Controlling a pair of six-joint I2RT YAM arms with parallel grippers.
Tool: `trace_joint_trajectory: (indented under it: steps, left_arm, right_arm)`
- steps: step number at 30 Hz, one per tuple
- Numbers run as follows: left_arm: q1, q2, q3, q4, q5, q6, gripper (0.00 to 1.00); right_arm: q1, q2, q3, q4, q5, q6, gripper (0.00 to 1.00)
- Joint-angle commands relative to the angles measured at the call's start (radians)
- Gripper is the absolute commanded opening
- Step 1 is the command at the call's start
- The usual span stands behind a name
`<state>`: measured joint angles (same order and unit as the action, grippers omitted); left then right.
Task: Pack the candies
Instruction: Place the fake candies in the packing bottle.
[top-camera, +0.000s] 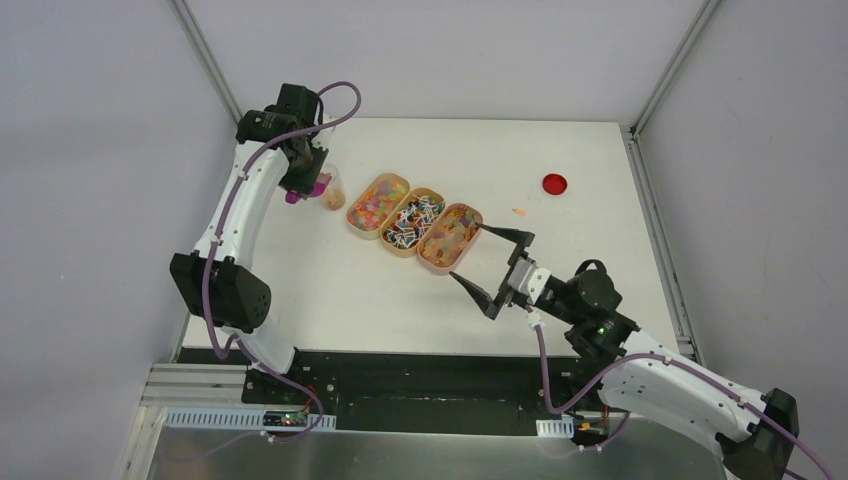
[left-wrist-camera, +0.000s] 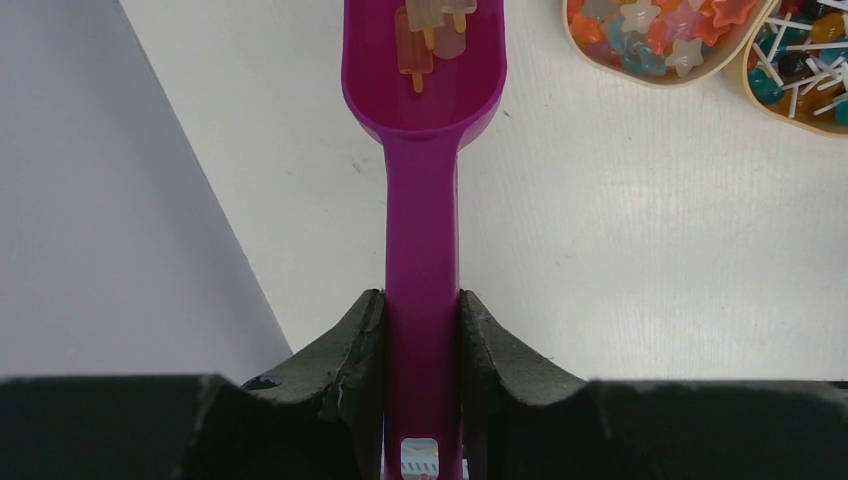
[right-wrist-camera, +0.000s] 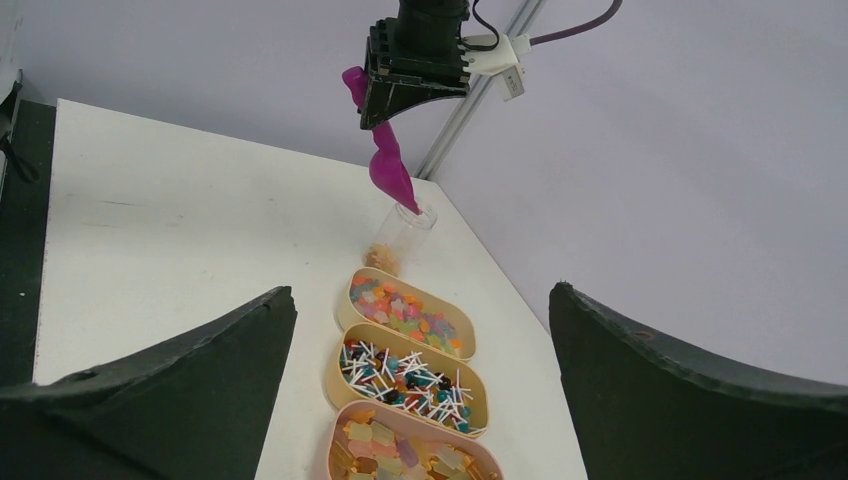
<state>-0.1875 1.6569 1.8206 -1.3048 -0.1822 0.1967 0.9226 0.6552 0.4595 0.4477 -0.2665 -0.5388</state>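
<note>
Black fingers of the right gripper (top-camera: 468, 254) stand spread wide and hold nothing, high over the white table (top-camera: 330, 290), one tip above the end of the nearest tray. Three tan oval trays (right-wrist-camera: 334, 372) lie side by side, touching, and hold the candies (right-wrist-camera: 405, 375): orange-yellow gummies (top-camera: 450, 238) nearest, stick pieces in the middle, mixed bright bits farthest. One loose orange piece (top-camera: 519, 211) lies on the table right of the trays. Beyond the farthest tray, the left gripper (left-wrist-camera: 422, 300) is clamped on the handle of a magenta scoop (left-wrist-camera: 423, 200). The scoop is tilted down, tip at the mouth of a clear jar (right-wrist-camera: 405, 235). A few gummies lie in the scoop bowl and some candies at the jar bottom. A red disc (top-camera: 554, 183) lies well apart, far right
</note>
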Motion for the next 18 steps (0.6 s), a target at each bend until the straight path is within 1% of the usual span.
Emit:
trace_joint_trajectory:
  steps: [1,13,18]
  left_arm:
    - [0.013,0.005,0.062,-0.01,-0.006,-0.014,0.0]
    - [0.013,0.023,0.063,-0.012,-0.052,-0.014,0.0]
    - [0.013,0.026,0.072,-0.002,-0.027,-0.014,0.0]
  right_arm:
    - [0.008,0.004,0.016,0.02,-0.01,0.023,1.0]
    - [0.007,0.052,0.015,0.038,-0.009,0.04,1.0]
    - [0.007,0.081,0.026,0.06,-0.016,0.047,1.0]
